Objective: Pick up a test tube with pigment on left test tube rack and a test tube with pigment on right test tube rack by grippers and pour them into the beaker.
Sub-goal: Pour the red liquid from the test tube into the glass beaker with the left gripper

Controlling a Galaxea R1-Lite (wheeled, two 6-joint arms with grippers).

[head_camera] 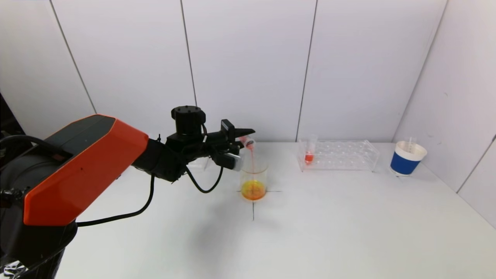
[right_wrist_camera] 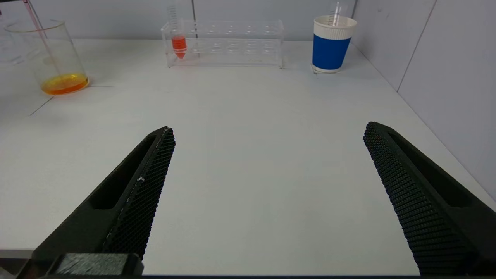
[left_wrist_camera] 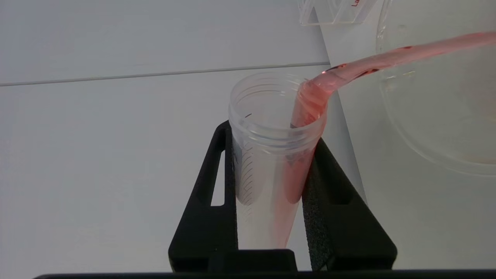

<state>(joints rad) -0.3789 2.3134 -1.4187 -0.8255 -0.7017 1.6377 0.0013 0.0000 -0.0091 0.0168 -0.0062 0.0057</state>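
Two arms belong to this robot, but only one is busy. The left gripper is up above the table, near the middle, and it squeezes a clear test tube tight between its two black fingers. The tube is tipped over, with its open mouth pointing at the beaker. A thin pink stream runs out of the tube and falls into the beaker. The beaker stands on the table right under the tube's mouth, and it has orange-yellow liquid at the bottom.

Far to the right of the beaker is a clear test tube rack. One tube with red pigment stands upright at the rack's left end. Further right, near the wall, sits a blue and white paper cup with a thin clear thing poking out of it.

The right gripper waits up above the near side of the table, well apart from the rack. Its fingers are spread wide and hold nothing.
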